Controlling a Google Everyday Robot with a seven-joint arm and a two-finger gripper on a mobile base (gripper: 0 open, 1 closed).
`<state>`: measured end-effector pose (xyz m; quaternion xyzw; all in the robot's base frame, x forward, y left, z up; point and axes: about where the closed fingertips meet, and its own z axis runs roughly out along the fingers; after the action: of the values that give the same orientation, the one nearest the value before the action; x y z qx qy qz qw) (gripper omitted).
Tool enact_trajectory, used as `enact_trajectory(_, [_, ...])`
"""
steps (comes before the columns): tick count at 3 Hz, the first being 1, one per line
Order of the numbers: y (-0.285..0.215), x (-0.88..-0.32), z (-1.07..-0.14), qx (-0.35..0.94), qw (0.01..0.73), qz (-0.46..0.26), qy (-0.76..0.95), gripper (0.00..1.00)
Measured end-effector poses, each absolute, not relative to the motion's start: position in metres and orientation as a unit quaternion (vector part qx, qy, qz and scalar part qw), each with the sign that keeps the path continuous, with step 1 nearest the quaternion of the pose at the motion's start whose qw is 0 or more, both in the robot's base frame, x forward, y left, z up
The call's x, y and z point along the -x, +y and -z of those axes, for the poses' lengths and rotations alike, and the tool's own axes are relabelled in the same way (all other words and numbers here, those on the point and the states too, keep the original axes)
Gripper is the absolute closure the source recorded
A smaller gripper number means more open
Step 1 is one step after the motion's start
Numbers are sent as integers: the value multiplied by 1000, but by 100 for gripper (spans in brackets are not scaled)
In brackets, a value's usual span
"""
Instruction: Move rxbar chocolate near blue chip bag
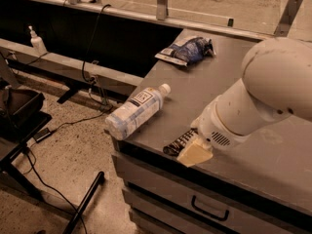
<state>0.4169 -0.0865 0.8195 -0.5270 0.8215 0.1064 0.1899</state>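
The rxbar chocolate (177, 143), a small black bar with white lettering, lies near the front edge of the grey table (214, 87). Its right end is hidden under my gripper (193, 151). The gripper sits low on the table at the bar's right end, and the large white arm (263, 96) above covers most of it. The blue chip bag (187, 50), wrinkly blue and white foil, lies at the far left corner of the table, well away from the bar.
A clear plastic water bottle (136, 111) lies on its side at the table's left edge, between the bar and the bag. Drawers with a handle (209, 209) are below the front edge. Cables and a black stand (29, 130) are on the floor at left.
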Motion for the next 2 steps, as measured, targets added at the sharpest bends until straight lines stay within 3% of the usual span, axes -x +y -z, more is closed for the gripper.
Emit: enact_trajectory(2, [-87, -417, -820, 527, 190, -106, 821, 100])
